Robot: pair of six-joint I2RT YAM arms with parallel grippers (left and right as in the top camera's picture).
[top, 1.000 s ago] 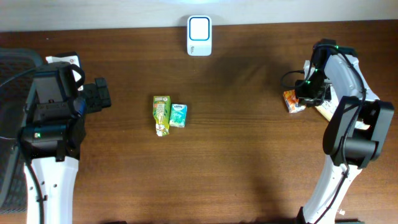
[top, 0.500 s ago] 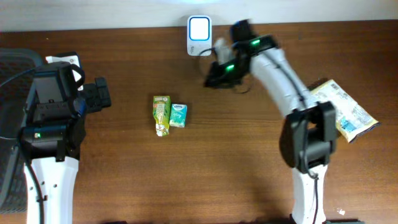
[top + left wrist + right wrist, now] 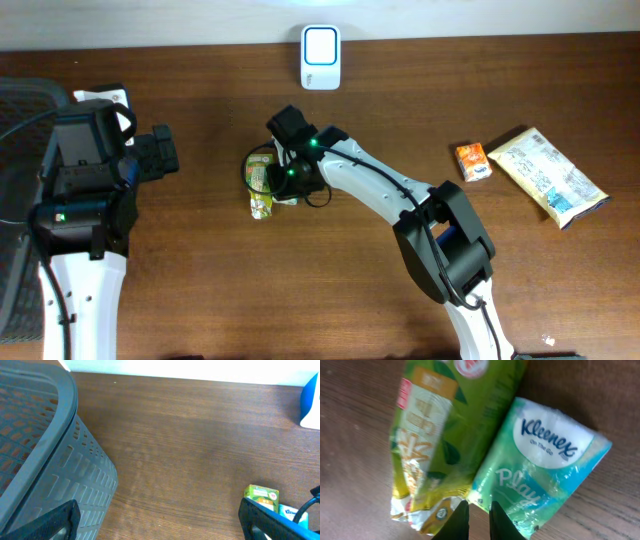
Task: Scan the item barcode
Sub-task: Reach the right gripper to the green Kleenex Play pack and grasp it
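tissue pack (image 3: 545, 472) touching green packet (image 3: 447, 425), right claw (image 3: 479, 510) over

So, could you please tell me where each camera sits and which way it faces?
Overhead: above the table, facing straight down; both arms show, right gripper at the green pouch.
Left wrist: high, facing across the table past the grey basket; own fingertips at bottom corners.
Right wrist: close above, facing down at the Kleenex pack; own fingertips show.
Shared: all three show the green pouch.
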